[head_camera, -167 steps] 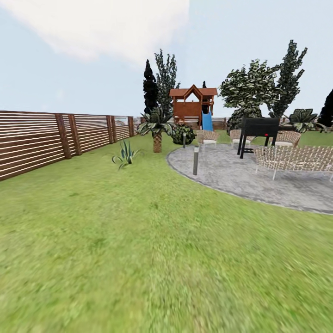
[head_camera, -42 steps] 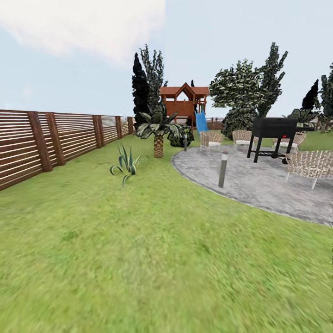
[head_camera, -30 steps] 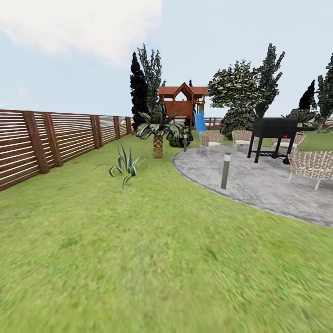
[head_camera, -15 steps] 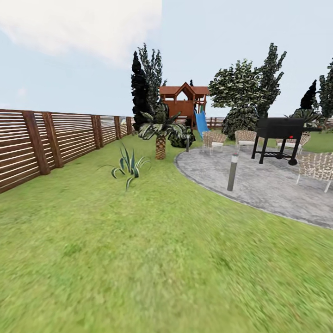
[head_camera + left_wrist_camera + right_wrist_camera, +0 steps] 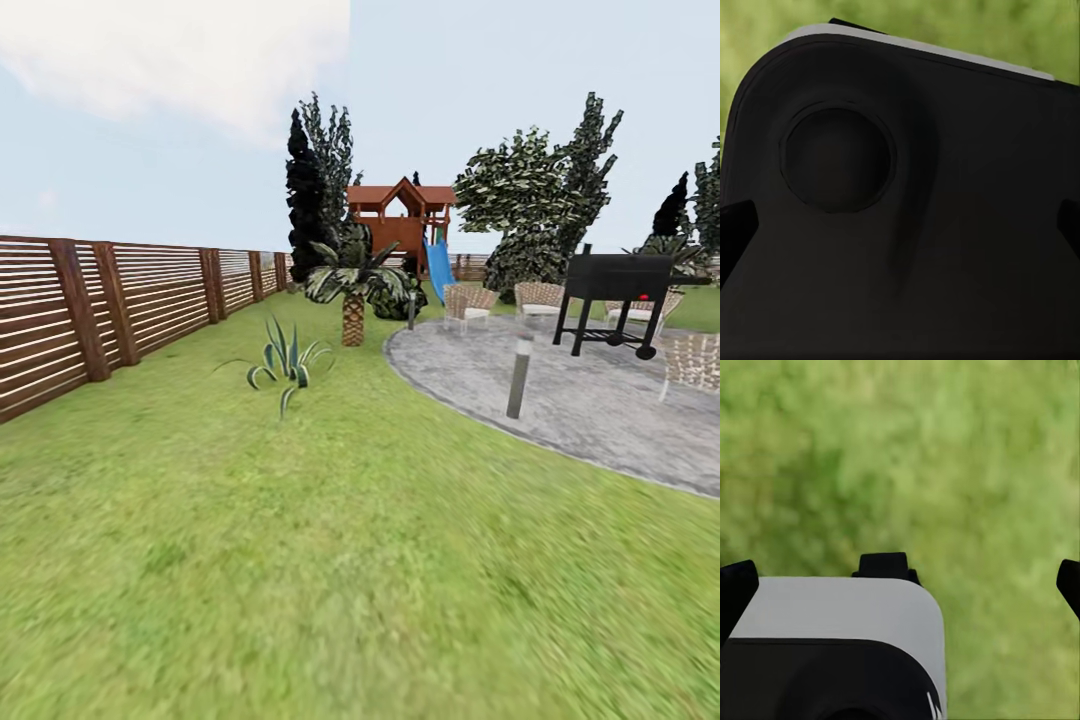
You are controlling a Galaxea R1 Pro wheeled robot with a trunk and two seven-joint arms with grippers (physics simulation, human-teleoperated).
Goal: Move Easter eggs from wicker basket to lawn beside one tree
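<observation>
At the left, the garden is closed off by a slatted fence (image 5: 150, 290) running into the distance. The lawn (image 5: 300, 520) spreads from the near ground to the far end. A spiky plant (image 5: 285, 360) stands on the grass right of the fence, with a black columnar tree (image 5: 303, 200) and a short palm (image 5: 352, 290) farther off. A wooden playhouse (image 5: 398, 215) with a blue slide (image 5: 438, 270) is seen at the far end.

To the right, a grey paved patio (image 5: 580, 400) is edged by a bollard (image 5: 519, 375) and set with wicker chairs (image 5: 468, 300) and a black grill (image 5: 615, 285). Behind these, a tree (image 5: 525, 200) with a mottled jagged crown rises; it is judged a possible spot for the eggs. Where the basket and the eggs lie cannot be told from here, so the search is judged to be under way.

The left gripper (image 5: 900, 225) is held close against a dark body panel (image 5: 900, 285), probably tucked in for travel. Its fingertips are glimpsed wide apart at the edges of the wrist view, apparently with nothing between them. The right gripper (image 5: 900, 585) is pointed down over the grass beside a white-and-black housing (image 5: 832, 615). Its jaws are spread wide and nothing is held.
</observation>
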